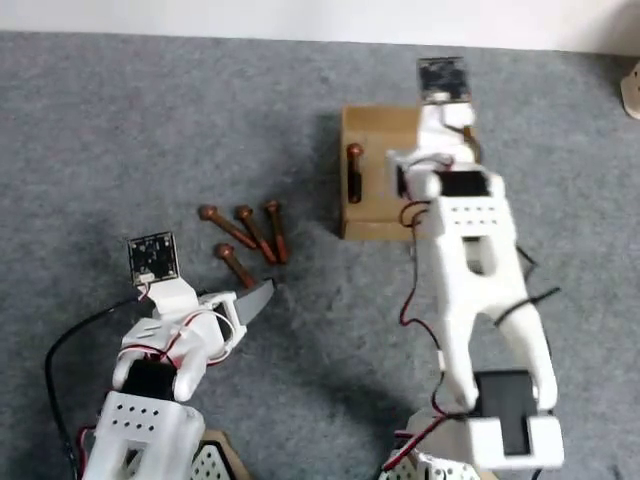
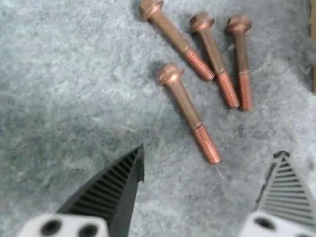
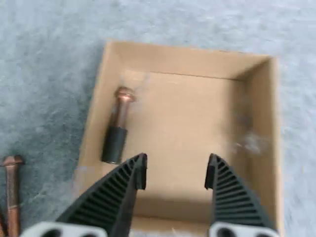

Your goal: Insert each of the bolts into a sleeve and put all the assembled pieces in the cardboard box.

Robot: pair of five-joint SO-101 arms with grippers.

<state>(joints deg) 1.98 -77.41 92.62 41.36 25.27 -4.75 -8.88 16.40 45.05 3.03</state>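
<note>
Several copper bolts lie loose on the grey carpet; the nearest bolt (image 2: pixel 187 111) (image 1: pixel 231 262) sits just ahead of my left gripper (image 2: pixel 207 165) (image 1: pixel 252 300), which is open with nothing in it. The others (image 1: pixel 250 228) fan out beyond it. The cardboard box (image 3: pixel 173 59) (image 1: pixel 372 222) holds one assembled piece (image 3: pixel 118 126) (image 1: pixel 353 172), a bolt in a black sleeve, lying by one side wall. My right gripper (image 3: pixel 175 170) hovers open and empty above the box floor.
One loose bolt (image 3: pixel 12 192) lies on the carpet outside the box wall. A white object (image 1: pixel 630 88) sits at the far right edge. Open carpet stretches to the left and between the two arms.
</note>
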